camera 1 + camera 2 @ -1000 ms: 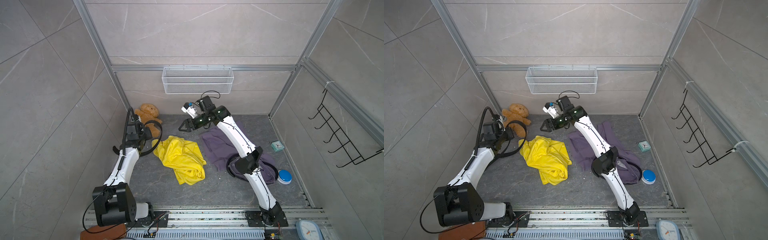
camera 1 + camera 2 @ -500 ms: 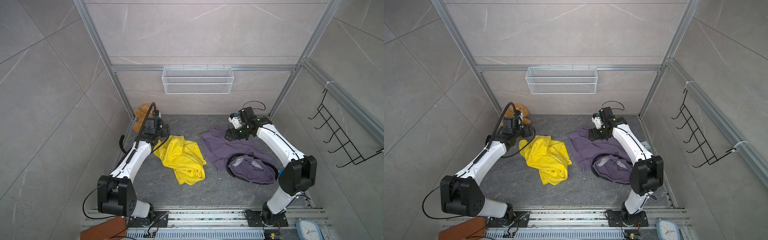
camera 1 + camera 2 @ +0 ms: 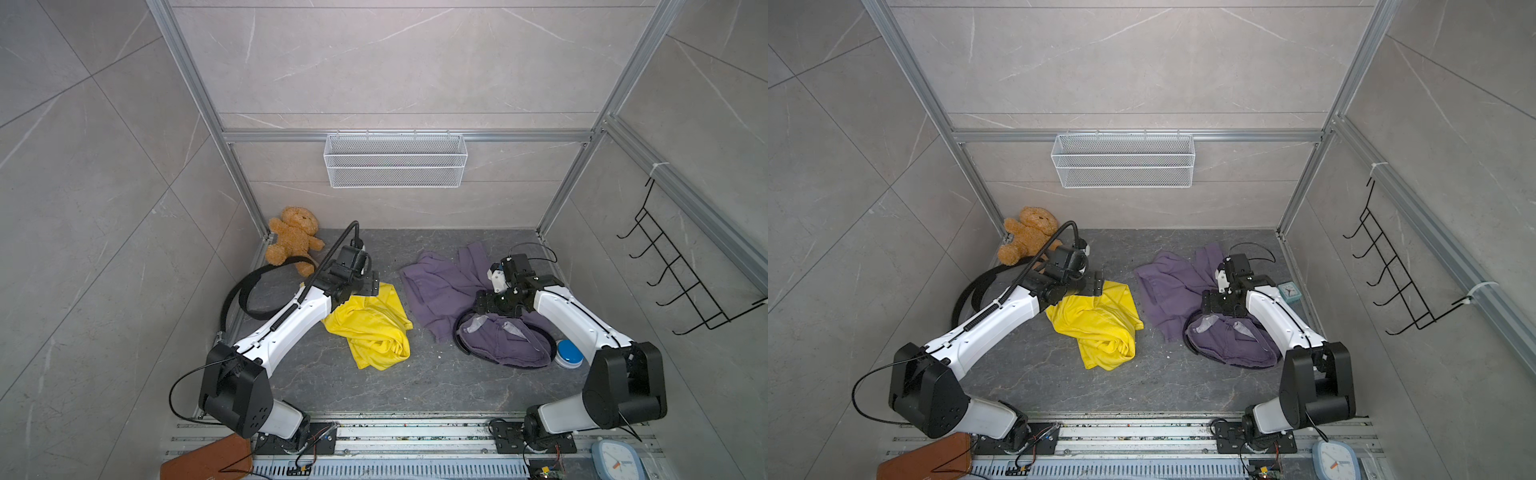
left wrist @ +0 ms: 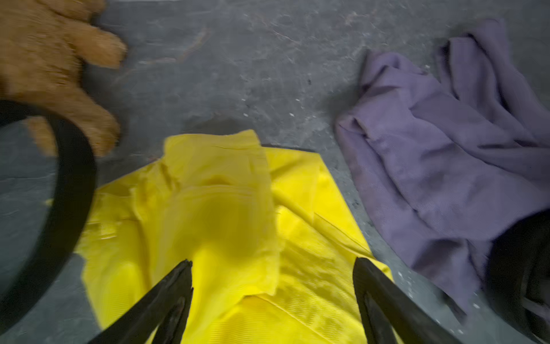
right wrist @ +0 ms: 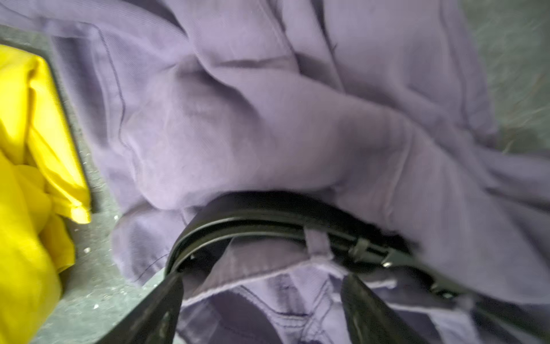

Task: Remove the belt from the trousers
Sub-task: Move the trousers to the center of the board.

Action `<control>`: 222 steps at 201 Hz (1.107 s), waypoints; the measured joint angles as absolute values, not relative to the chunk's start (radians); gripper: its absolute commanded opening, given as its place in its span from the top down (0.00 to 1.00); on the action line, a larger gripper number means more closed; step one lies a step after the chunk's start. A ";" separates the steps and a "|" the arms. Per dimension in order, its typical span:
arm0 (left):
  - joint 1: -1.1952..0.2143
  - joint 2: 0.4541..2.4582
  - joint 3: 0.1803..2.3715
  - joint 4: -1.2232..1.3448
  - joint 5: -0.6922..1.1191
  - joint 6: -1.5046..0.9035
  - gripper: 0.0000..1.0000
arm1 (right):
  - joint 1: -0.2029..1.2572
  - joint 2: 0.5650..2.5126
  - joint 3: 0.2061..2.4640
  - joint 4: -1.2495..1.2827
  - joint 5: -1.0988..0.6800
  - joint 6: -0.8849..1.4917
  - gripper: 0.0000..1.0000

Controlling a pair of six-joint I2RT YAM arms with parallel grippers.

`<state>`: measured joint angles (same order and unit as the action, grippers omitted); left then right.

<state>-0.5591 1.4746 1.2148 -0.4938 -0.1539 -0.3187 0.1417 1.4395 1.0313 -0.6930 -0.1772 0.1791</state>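
Observation:
Purple trousers (image 3: 440, 286) lie crumpled on the right of the floor, with a black belt (image 3: 460, 345) threaded round their waistband. In the right wrist view the belt (image 5: 253, 211) runs through a purple loop, its buckle (image 5: 387, 259) to one side. My right gripper (image 5: 262, 278) hangs open just over the waistband, holding nothing; it also shows in both top views (image 3: 482, 306) (image 3: 1208, 307). My left gripper (image 4: 273, 262) is open and empty over the far edge of a yellow garment (image 4: 223, 208), also seen in a top view (image 3: 374, 286).
A second black belt (image 3: 249, 282) lies loose in a loop by the left wall, next to a brown teddy bear (image 3: 293, 243). A blue disc (image 3: 569, 353) and a small teal clock (image 3: 1289, 291) sit by the right wall. A wire basket (image 3: 395, 166) hangs on the back wall.
My left gripper has opened, let go of the loose black belt by the left wall, and moved right over the yellow garment. My right arm swung from the back middle to the purple waistband.

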 measured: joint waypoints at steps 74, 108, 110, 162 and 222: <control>-0.672 1.592 1.038 -0.470 -0.124 -0.424 0.16 | 0.275 1.290 0.808 -0.636 -0.252 0.344 0.17; -0.598 1.613 1.013 -0.461 -0.122 -0.462 0.19 | 0.382 1.454 0.806 -0.546 -0.259 0.379 0.20; -0.589 1.613 1.013 -0.461 -0.122 -0.464 0.19 | 0.389 1.468 0.809 -0.539 -0.263 0.380 0.21; -0.406 1.569 0.952 -0.463 -0.167 -0.468 0.20 | 0.546 1.700 0.994 -0.413 -0.373 0.450 0.28; -0.323 1.438 0.880 -0.480 -0.193 -0.458 0.20 | 0.706 1.777 1.243 -0.511 -0.432 0.366 0.20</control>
